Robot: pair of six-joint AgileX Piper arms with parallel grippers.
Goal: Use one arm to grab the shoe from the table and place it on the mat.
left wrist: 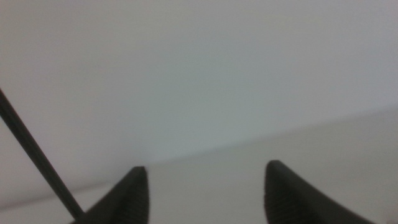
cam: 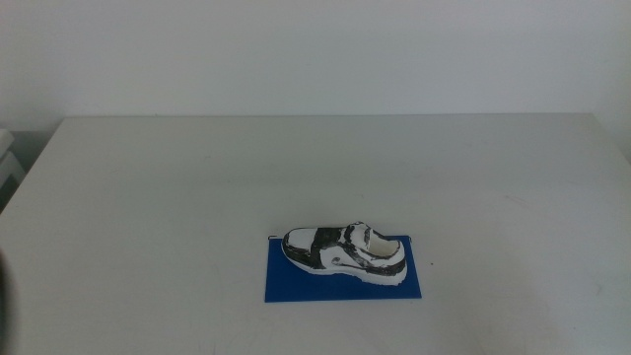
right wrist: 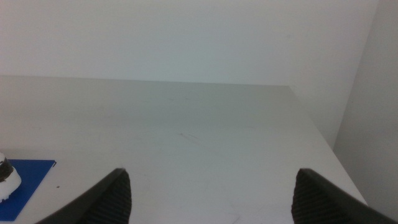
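Note:
The white and black shoe (cam: 344, 253) lies on its sole on the blue mat (cam: 343, 282) near the front middle of the table (cam: 296, 168), toe pointing left. Only a dark bit of my left arm shows at the left edge of the middle view. My left gripper (left wrist: 205, 186) is open over bare table, nothing between its jaws. The right gripper (right wrist: 211, 190) stands wide open, also empty. A corner of the mat (right wrist: 25, 177) and the shoe's white heel (right wrist: 6, 180) show at the edge of the right wrist view.
A white wall rises behind the table's far edge. A thin dark cable (left wrist: 37, 165) crosses the left wrist view. The table's right edge (right wrist: 317, 134) runs near the right gripper.

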